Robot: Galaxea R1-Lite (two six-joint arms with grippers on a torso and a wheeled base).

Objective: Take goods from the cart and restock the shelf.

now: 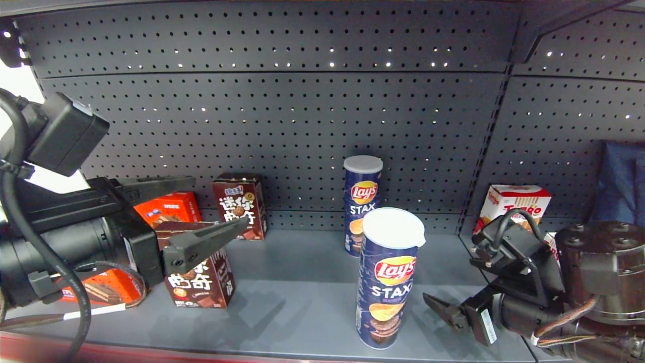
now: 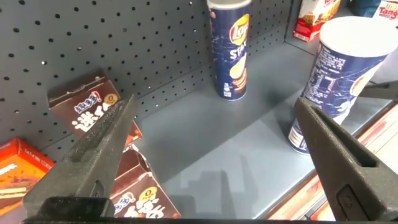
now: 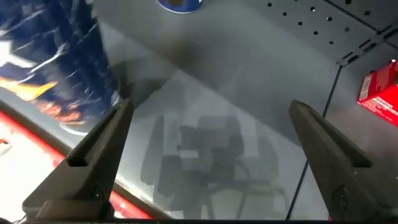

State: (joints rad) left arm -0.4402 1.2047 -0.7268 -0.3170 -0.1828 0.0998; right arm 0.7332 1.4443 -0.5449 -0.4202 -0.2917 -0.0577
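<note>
We find the left pincer (image 1: 220, 200) spread wide, with nothing between its jaws. It hangs over the left part of the shelf (image 1: 302, 282), and one finger crosses above the top of the front brown box (image 1: 201, 282). This box stands upright near the shelf's front edge. The rear brown box (image 1: 239, 204) stands upright behind it, against the perforated back panel (image 1: 282, 126). The rear orange box (image 1: 169, 206) sits just beside the rear brown box, on its left. The front orange box (image 1: 103, 287) lies at the front, left of the front brown box and partly hidden by the arm.

We find the right pincer (image 3: 211, 107) likewise spread wide and empty. It sits low over the front right part of the shelf, its jaws over bare shelf surface. The front can (image 1: 388, 277) stands upright just beside it, on its left, outside the jaws and not touched. This can carries a white lid and stands near the red front strip (image 1: 201, 355). The rear can (image 1: 362, 201) stands upright farther back, close to the back panel and apart from the front can.

Farther right, a white and red box (image 1: 514, 201) stands at the back, and a blue pack (image 1: 622, 181) shows behind the right arm.
</note>
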